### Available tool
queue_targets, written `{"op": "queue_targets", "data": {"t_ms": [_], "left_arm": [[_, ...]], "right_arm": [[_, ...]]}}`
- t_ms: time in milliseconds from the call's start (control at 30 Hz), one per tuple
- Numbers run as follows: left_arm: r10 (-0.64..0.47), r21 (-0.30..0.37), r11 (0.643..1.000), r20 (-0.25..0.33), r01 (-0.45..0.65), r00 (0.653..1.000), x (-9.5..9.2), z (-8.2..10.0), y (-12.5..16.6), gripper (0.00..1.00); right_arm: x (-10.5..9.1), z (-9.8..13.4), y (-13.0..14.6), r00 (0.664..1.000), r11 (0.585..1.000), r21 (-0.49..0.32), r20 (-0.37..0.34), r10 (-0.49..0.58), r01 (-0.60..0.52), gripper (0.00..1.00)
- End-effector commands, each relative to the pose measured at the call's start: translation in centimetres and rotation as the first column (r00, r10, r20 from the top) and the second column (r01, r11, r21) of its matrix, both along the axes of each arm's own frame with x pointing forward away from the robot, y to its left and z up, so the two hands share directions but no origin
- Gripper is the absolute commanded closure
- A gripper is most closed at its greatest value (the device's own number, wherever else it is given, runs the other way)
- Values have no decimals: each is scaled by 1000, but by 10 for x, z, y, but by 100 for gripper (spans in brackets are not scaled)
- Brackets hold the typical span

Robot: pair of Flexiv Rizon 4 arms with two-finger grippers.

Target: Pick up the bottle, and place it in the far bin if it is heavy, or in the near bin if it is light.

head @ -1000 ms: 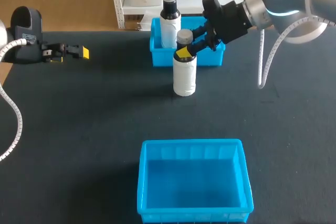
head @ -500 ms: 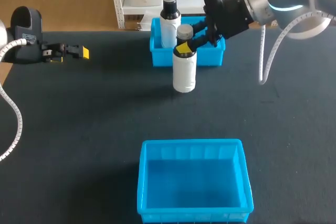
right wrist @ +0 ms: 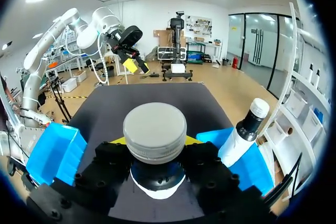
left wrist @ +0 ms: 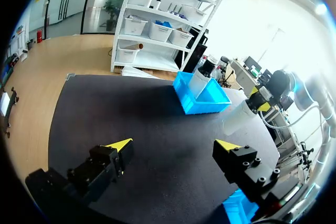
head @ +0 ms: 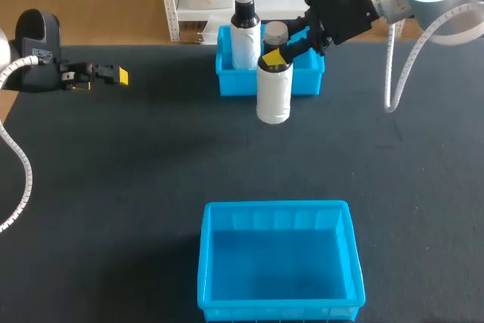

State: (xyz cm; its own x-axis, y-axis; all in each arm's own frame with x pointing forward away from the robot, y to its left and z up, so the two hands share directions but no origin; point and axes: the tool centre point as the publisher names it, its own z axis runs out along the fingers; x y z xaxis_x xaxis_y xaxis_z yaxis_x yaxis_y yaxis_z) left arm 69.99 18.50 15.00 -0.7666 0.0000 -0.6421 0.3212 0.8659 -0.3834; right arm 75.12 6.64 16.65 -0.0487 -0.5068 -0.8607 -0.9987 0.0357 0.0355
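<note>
A white bottle with a grey cap hangs above the dark table in front of the far blue bin. My right gripper is shut on its neck, one finger on each side, as the right wrist view shows. A second bottle with a dark neck and white cap stands in the far bin's left part, also seen as a bottle beside my right gripper. The near blue bin lies empty at the table's front. My left gripper is open at the far left, holding nothing, its fingers wide apart.
The black table mat spreads between the two bins. A white cable loops down from my right arm. The left arm's cable hangs along the table's left edge.
My right gripper has lifted the white bottle off the table and carried it up and slightly right toward the far bin. The left arm has not moved.
</note>
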Motion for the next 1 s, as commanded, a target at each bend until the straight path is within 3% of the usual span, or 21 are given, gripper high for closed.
{"op": "queue_targets", "data": {"t_ms": [33,1000], "left_arm": [[0,0,1000,0,0,1000,0,0,0,0],[0,0,1000,0,0,1000,0,0,0,0]], "right_arm": [[-9,10,-11,1000,1000,-3,5,-14,14,100],[-10,32,-103,992,991,-36,5,-125,125,100]]}}
